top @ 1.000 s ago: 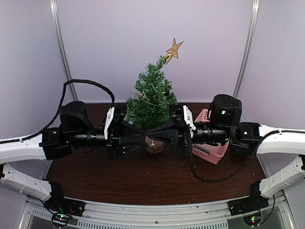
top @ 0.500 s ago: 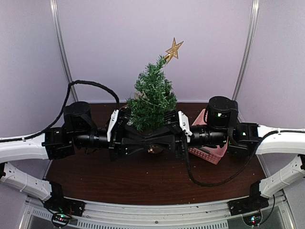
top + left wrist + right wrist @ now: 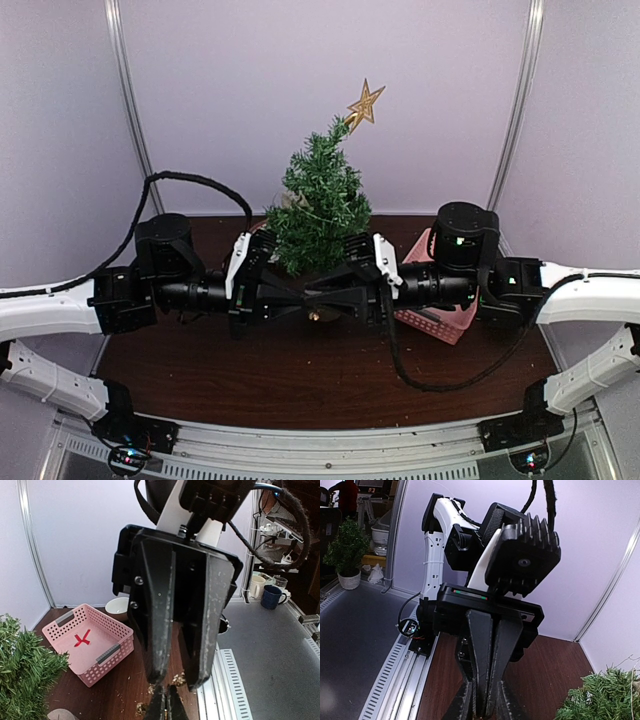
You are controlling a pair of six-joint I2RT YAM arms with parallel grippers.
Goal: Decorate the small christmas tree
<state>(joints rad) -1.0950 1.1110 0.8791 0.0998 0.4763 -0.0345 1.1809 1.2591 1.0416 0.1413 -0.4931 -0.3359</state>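
Observation:
The small christmas tree (image 3: 318, 205) stands at the back middle of the table with a gold star (image 3: 365, 102) on its tip and a pale ornament (image 3: 291, 201) on its left side. Its wooden base (image 3: 320, 315) peeks out below my grippers. My left gripper (image 3: 308, 297) and right gripper (image 3: 324, 297) meet tip to tip just in front of the trunk. The left gripper (image 3: 165, 705) is shut. The right gripper (image 3: 485, 707) is open, its jaws either side of the left fingertips. I cannot tell whether anything is held between them.
A pink perforated basket (image 3: 440, 322) with a red cross inside sits at the right, under the right arm; it also shows in the left wrist view (image 3: 87, 642). A white cup (image 3: 117, 606) stands behind it. Crumbs (image 3: 177, 680) lie on the dark wooden table.
Both arms have barely moved and still meet in front of the tree. The left fingers, spread a second ago, are now shut, with the right jaws around their tips.

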